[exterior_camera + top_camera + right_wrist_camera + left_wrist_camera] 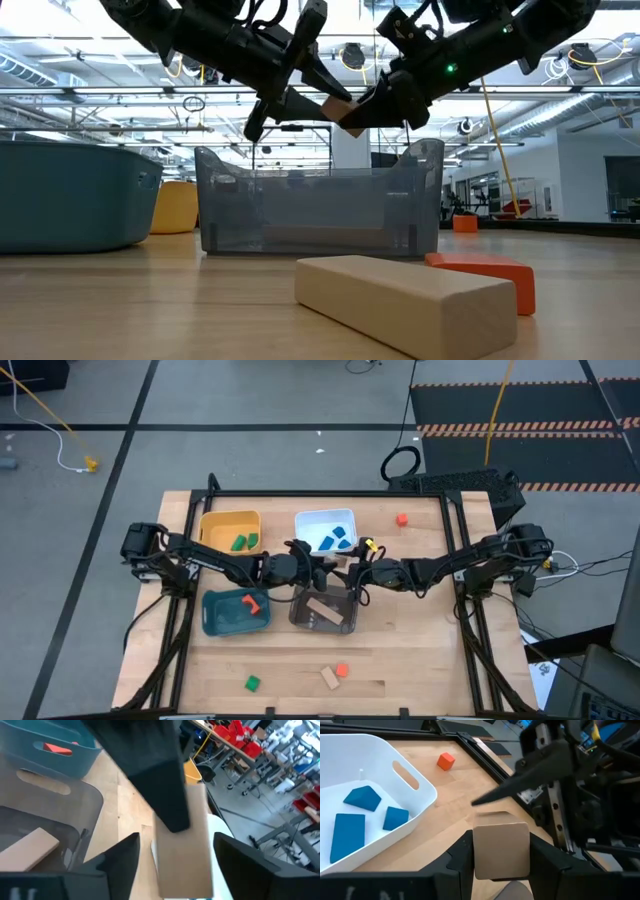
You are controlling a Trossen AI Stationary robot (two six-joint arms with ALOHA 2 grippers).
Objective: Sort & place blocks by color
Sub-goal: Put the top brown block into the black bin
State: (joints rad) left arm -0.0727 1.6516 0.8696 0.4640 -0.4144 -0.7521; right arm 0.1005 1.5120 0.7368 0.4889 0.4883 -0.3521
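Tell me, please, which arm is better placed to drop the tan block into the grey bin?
Left, probably: its fingers hold the tan block above the grey bin, while the right gripper is open beside it.

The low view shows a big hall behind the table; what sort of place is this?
Probably an industrial lab or workshop: exposed ceiling pipes and ducts, red parts bins on racks, and hazard-striped black floor mats beside the light wooden table.

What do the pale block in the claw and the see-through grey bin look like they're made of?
The tan block, held in the left gripper, looks like unpainted wood: matte, pale, faintly grained. The grey bin looks like smooth tinted plastic: translucent, since the room shows dimly through its walls, with moulded ribs and a handle slot. Both are judged by look only.
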